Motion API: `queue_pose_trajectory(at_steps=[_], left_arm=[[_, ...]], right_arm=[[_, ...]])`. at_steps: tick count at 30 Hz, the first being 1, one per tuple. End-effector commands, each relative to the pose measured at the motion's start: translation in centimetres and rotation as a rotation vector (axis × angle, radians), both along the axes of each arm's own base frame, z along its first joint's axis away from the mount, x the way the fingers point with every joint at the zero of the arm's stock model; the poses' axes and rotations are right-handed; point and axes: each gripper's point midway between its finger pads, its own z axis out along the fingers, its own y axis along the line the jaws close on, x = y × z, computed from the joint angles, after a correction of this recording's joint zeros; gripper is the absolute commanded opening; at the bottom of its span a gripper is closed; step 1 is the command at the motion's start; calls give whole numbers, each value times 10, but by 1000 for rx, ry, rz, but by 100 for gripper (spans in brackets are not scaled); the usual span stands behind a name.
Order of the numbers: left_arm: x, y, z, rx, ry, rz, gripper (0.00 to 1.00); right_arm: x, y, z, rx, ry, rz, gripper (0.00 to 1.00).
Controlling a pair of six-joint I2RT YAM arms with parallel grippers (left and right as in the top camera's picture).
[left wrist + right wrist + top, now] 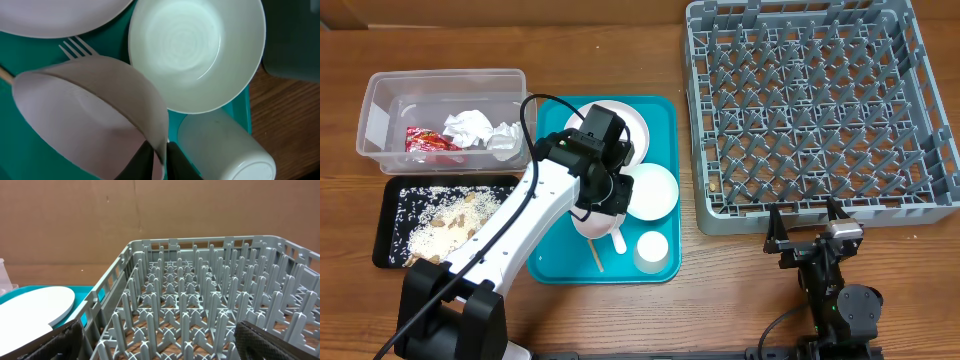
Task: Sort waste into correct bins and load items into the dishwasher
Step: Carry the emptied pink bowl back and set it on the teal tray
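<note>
My left gripper (159, 159) is shut on the rim of a pink bowl (90, 115) and holds it tilted over the teal tray (552, 262); in the overhead view the left gripper (608, 196) hides most of that bowl (592, 224). On the tray lie a white bowl (196, 50), a white cup standing on end, a white plate (55, 17), a fork (76, 48) and a wooden stick (595, 257). My right gripper (810, 226) is open and empty at the front edge of the grey dish rack (820, 100).
A clear bin (440, 112) at the back left holds crumpled paper and a red wrapper. A black tray (395, 215) with rice and food scraps lies in front of it. The rack fills the right wrist view (200, 310).
</note>
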Motion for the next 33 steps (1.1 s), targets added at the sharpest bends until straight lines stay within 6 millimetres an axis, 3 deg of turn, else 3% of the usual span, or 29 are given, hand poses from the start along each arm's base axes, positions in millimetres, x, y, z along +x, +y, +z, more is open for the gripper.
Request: queue_pose_trajectory(at_steps=[1, 5, 8, 15, 19, 26, 33], left_arm=[[3, -8, 4, -22, -6, -6, 20], [5, -8, 5, -25, -15, -6, 39], [11, -10, 15, -34, -36, -6, 46], [43, -7, 79, -16, -201, 20, 61], [52, 11, 103, 64, -256, 60, 62], [47, 55, 92, 249, -227, 156, 62], [35, 74, 63, 297, -148, 187, 63]], right_arm=[[0, -1, -1, -4, -8, -3, 100], [0, -1, -1, -4, -8, -3, 100], [0, -1, -1, -4, -8, -3, 100], [0, -1, -1, -4, -8, -3, 100], [0, -1, -1, -4, -8, -3, 100], [0, -1, -1, -4, -8, -3, 100], [0, -1, -1, -4, -8, -3, 100]])
